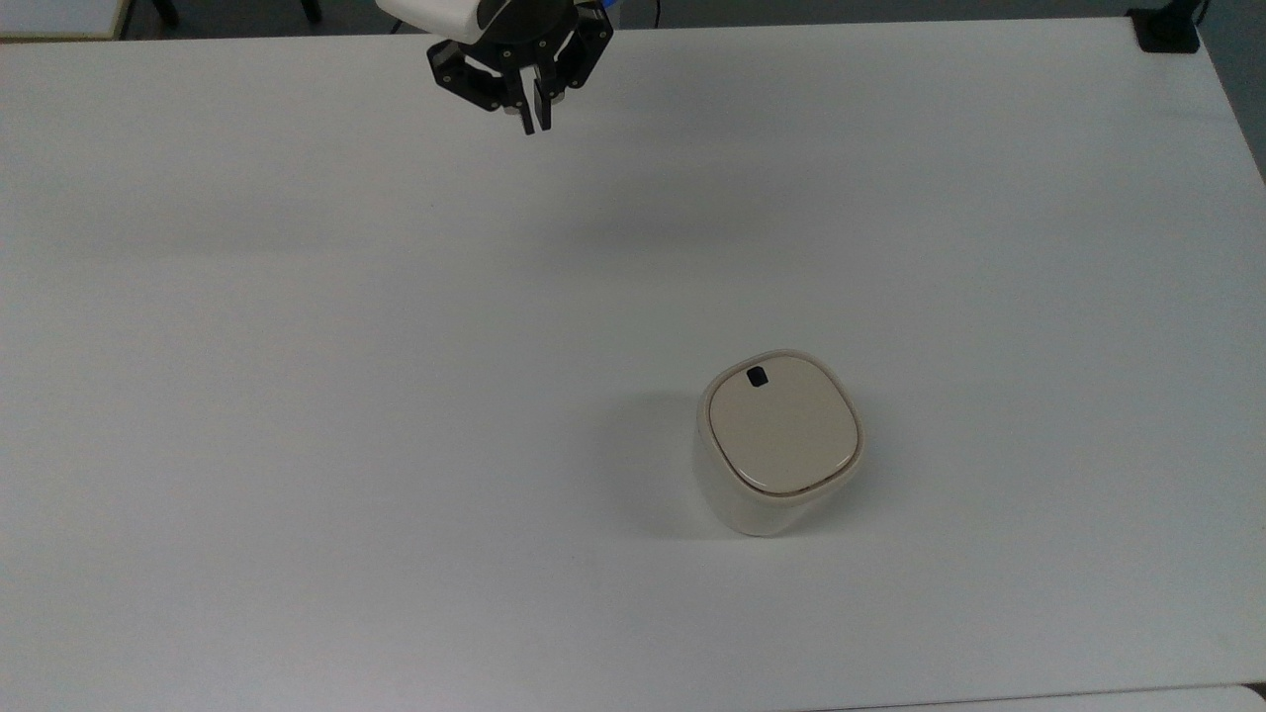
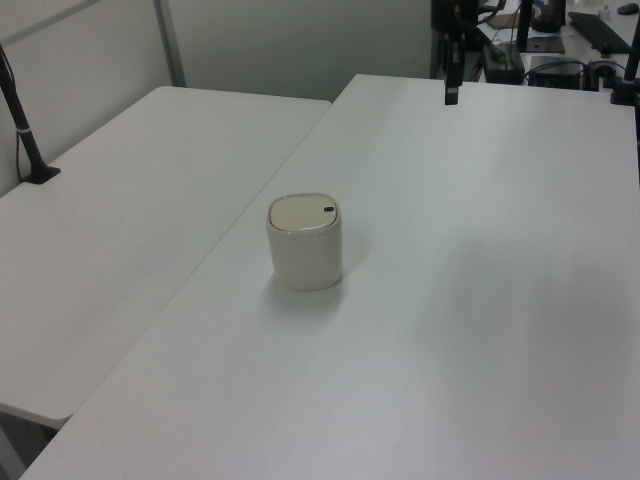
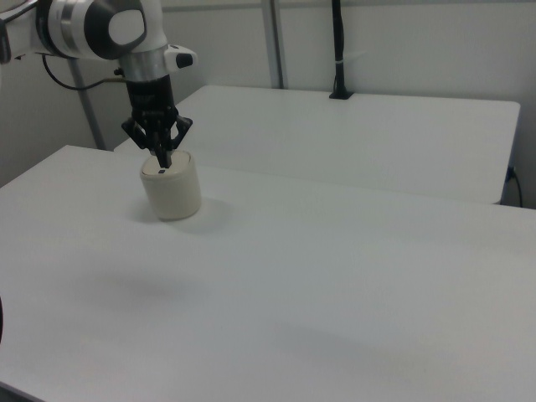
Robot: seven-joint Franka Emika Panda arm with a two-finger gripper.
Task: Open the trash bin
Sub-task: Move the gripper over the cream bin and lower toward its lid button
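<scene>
White table (image 1: pixel 297 396) (trash bin (image 1: pixel 778 440) atop)

- In the top view, the picture's upper edge cuts off your arm above the gripper (image 1: pixel 532 121).
- In the right view, the gripper (image 3: pixel 161 161) covers part of the trash bin (image 3: pixel 172 194) lid's far rim.
- In the left view, the bin's black mark (image 2: pixel 327 209) is too small to make out its shape.

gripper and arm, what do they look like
The gripper is all black: a wide, angular linkage frame with small pale screw heads, tapering to two thin straight fingers. Above it, the arm has glossy white rounded shells with dark grey round joint caps. A dark cable runs behind it in the right view. No markings are readable.
</scene>
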